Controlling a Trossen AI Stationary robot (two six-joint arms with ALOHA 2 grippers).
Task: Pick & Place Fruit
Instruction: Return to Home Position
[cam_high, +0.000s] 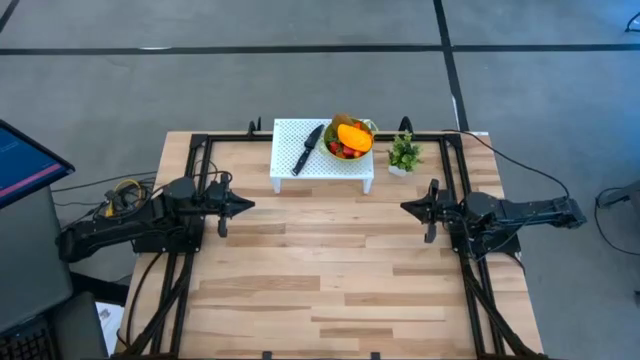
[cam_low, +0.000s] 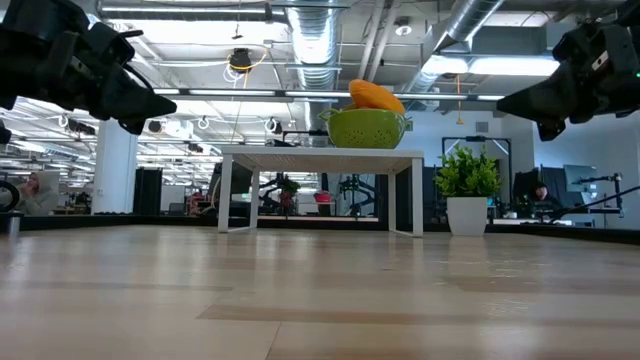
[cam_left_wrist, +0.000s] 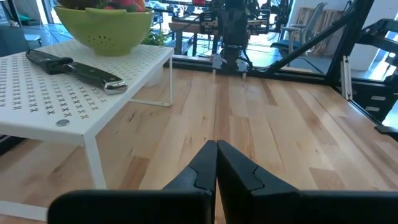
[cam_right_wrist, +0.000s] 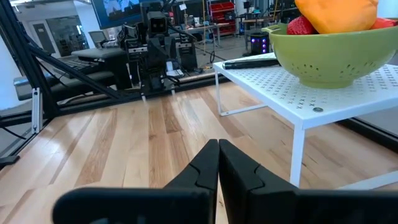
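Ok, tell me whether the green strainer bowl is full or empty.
Full: the green strainer bowl, upright on the white shelf, has the mango heaped above its rim, with red fruit beside it.

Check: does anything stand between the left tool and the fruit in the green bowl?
Yes. The black knife lies on the white shelf beside the green bowl, roughly across the line from the left tool to the fruit.
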